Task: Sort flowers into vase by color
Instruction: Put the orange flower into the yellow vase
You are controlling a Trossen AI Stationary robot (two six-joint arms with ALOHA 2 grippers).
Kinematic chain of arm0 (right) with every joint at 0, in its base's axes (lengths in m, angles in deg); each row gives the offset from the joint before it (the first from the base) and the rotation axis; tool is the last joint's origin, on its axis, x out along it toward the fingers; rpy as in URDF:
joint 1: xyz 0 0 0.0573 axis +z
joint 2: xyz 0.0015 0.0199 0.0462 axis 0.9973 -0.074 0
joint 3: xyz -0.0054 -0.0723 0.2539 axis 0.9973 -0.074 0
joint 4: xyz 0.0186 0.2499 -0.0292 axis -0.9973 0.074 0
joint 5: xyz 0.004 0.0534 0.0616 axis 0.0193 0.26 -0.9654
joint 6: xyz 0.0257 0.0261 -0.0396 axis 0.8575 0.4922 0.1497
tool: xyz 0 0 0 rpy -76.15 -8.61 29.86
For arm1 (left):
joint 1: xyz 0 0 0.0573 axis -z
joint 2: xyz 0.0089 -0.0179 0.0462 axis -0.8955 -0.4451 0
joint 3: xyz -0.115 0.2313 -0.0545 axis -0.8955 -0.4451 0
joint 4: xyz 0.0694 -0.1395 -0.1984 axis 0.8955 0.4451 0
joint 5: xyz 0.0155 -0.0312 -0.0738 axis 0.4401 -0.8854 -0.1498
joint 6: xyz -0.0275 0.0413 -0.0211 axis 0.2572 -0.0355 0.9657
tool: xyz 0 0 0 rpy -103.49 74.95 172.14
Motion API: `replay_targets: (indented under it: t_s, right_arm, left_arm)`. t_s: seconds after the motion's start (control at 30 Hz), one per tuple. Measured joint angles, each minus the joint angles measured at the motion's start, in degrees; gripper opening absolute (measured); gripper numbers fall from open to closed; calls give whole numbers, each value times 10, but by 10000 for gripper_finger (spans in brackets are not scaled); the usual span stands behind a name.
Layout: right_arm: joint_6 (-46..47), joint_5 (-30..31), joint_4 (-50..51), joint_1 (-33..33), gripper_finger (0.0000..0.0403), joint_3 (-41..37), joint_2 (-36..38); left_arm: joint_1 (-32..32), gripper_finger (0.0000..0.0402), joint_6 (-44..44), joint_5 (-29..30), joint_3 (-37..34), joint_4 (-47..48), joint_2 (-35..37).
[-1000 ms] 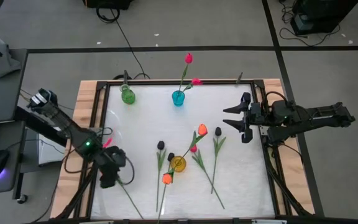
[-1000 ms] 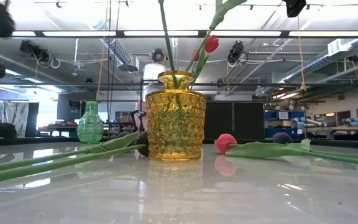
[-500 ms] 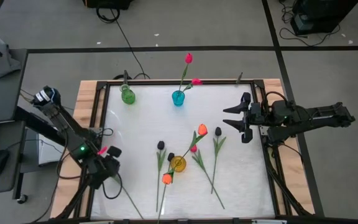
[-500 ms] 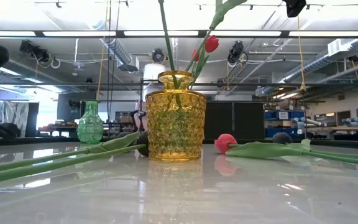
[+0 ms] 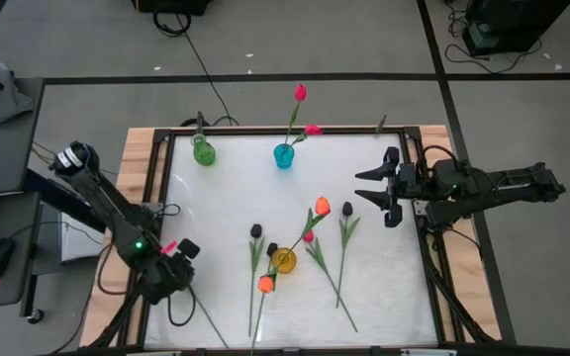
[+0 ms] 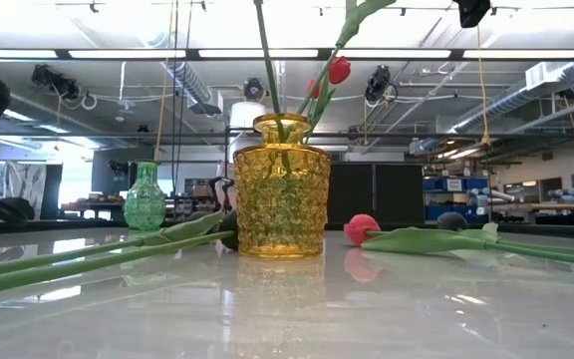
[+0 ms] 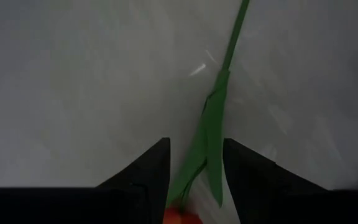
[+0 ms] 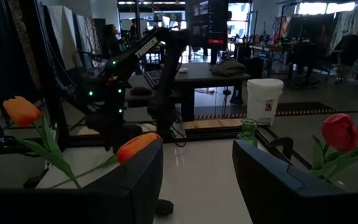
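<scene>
Left claw [image 7: 196, 180]: near-left corner of the table [image 5: 226, 198]; we see its 2 fingers closed partway above a green stem and leaf, with an orange-red bud [image 7: 180, 216] just at the fingertips. From above, that bud [image 5: 169, 246] is hidden under the gripper and the long stem [image 5: 204, 314] trails toward the near edge. We judge this tulip not yet held.

Yellow vase [image 5: 284, 260]: near centre of the table, 2 orange tulips [image 5: 322, 208] standing in it.

Loose flowers: around the yellow vase lie 3 black tulips [image 5: 255, 230] and 1 pink-red one [image 5: 308, 237], stems crossing just beside the vase.

Right claw [image 8: 196, 163]: hovering over the right side of the table, fingers wide apart, holding nothing; it waits.

Far row: blue vase [image 5: 283, 156] with 2 pink-red tulips [image 5: 300, 93]; green vase [image 5: 204, 152] to its left, no blooms showing above it.

Risk 1: the grip would sit up by the bud, so the long stem may swing or drag and miss the narrow yellow neck.

Risk 2: the trailing stem could snag the loose flowers or nudge the yellow vase as it crosses.

Risk 3: thin stem may slip through the partly closed fingers.
</scene>
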Motion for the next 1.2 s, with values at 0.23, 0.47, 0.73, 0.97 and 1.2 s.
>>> replay_targets:
  t_s: [0.23, 0.47, 0.73, 0.97, 1.2]
  right_arm:
    - [0, 0, 0, 0, 203, 0, 0]
    - [0, 0, 0, 0, 203, 0, 0]
    - [0, 0, 0, 0, 203, 0, 0]
    - [0, 0, 0, 0, 203, 0, 0]
    - [0, 0, 0, 0, 203, 0, 0]
  left_arm:
    - [0, 153, -16, -6, 0, -16, -44]
    - [0, 153, -22, -27, 0, -30, -68]
    - [0, 153, -37, -26, 0, -36, -72]
    - [0, 153, -38, -26, 0, -37, -106]
    - [-13, 152, -37, -27, -1, -37, -110]
